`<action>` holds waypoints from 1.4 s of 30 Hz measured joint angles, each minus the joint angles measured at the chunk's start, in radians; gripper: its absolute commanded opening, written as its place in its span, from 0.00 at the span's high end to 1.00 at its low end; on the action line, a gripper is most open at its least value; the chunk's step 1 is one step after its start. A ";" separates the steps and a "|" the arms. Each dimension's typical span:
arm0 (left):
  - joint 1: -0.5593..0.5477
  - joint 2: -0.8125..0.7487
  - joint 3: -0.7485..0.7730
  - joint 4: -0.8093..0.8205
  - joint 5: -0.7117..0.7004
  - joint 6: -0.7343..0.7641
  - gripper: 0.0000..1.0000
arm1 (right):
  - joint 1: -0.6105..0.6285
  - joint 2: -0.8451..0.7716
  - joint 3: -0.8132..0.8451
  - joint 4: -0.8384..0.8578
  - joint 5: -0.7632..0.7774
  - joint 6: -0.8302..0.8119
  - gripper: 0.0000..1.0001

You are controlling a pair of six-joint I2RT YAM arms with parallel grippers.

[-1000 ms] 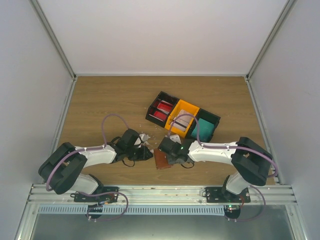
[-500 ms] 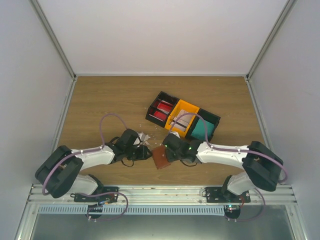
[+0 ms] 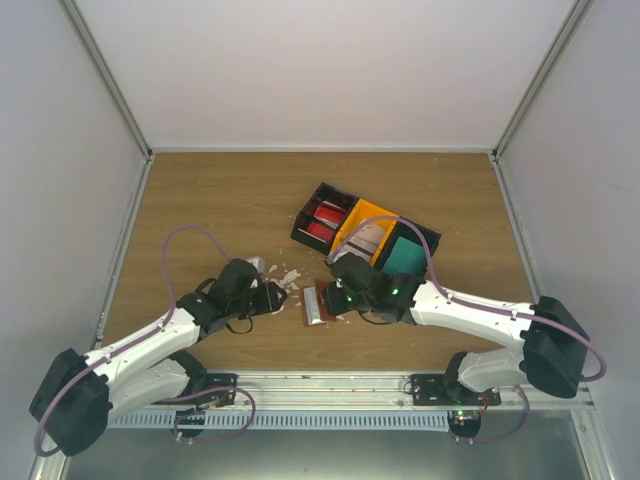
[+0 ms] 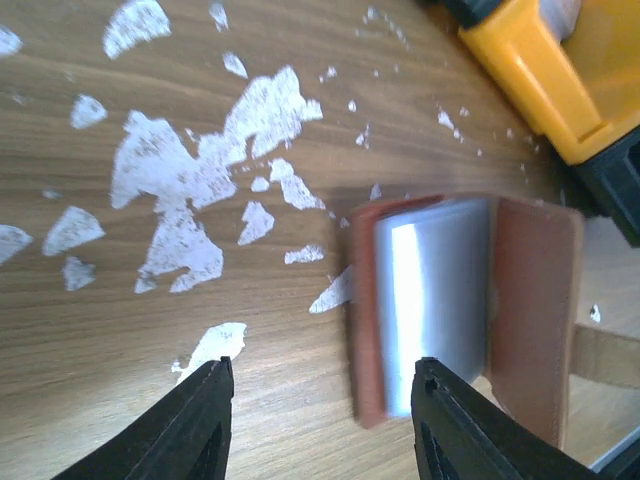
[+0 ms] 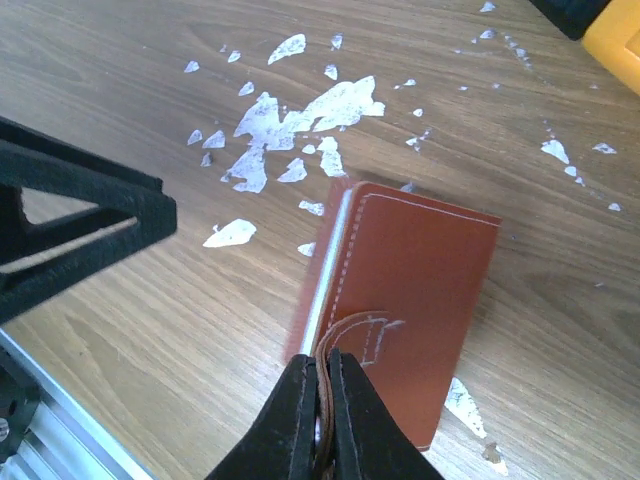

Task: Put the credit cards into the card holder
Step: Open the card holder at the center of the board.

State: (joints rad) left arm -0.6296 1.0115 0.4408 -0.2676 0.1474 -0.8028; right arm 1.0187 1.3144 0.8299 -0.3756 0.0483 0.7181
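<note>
The card holder [image 3: 315,305], reddish-brown leather, lies on the wood between both grippers with its flap raised, showing pale inner pockets [image 4: 440,295]. My right gripper [image 5: 322,362] is shut on its snap tab, with the leather back [image 5: 420,280] facing that camera. My left gripper [image 4: 323,365] is open just left of the holder; the holder's near corner sits just beyond its fingertips without touching them. Credit cards rest in the tray: red ones [image 3: 322,222], a pale one [image 3: 366,240] and a teal one [image 3: 404,258].
A black-and-orange three-compartment tray [image 3: 432,236] stands behind the holder, its orange wall [image 4: 535,70] close by. Small torn white scraps [image 3: 290,275] litter the wood left of the holder [image 4: 180,200]. The left gripper's fingers [image 5: 80,230] show in the right wrist view.
My right gripper closed on the snap tab and swung the flap up, exposing the pale pockets. My left gripper opened and drew back to the left.
</note>
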 measured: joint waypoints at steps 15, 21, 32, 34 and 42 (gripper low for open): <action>0.011 0.093 -0.045 0.171 0.228 0.037 0.55 | -0.029 0.047 -0.033 -0.032 0.102 0.010 0.99; 0.011 0.178 -0.047 0.292 0.346 0.049 0.69 | -0.058 0.047 -0.078 -0.063 0.157 0.032 0.99; 0.011 0.293 -0.036 0.391 0.418 0.023 0.77 | -0.062 0.041 -0.084 -0.067 0.152 0.031 0.99; 0.011 0.299 -0.036 0.393 0.420 0.018 0.77 | -0.062 0.041 -0.085 -0.063 0.151 0.031 1.00; 0.011 0.346 -0.035 0.391 0.412 0.010 0.72 | -0.062 0.040 -0.096 -0.051 0.148 0.032 0.99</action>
State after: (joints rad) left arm -0.6189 1.3575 0.4057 0.1234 0.5594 -0.7933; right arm 0.9569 1.3548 0.7341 -0.4263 0.1963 0.7498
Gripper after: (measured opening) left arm 0.261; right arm 0.036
